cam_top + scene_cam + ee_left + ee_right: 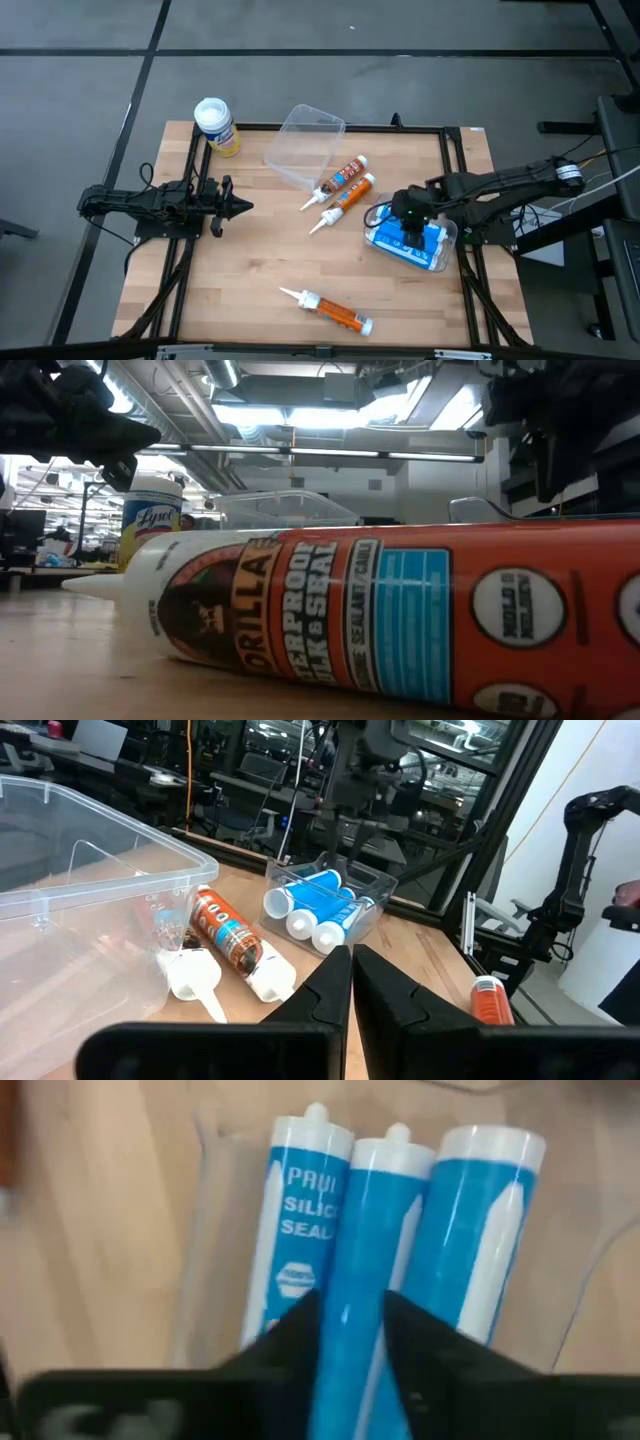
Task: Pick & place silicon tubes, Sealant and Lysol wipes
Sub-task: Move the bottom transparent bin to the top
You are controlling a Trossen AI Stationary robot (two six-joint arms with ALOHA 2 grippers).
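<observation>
The right end effector [411, 222] hangs directly over the clear tray [447, 240] of blue silicone sealant tubes [360, 1280] at the surface's right edge, fingers parted astride the middle tube, along its long axis; only the right wrist view shows this straddle; the left end effector [238, 208], clenched, waits at the left, nearer the Lysol wipes [215, 125] standing at the far-left corner.

Three orange sealant tubes with white nozzles lie on the tabletop [250, 260]: two side by side [341, 178] [346, 198] near the middle and one [335, 312] near the front edge. Three blue silicone tubes [370, 1250] sit in one small clear tray [448, 240]. One large clear bin [305, 145]. One Lysol wipes canister [216, 126].
</observation>
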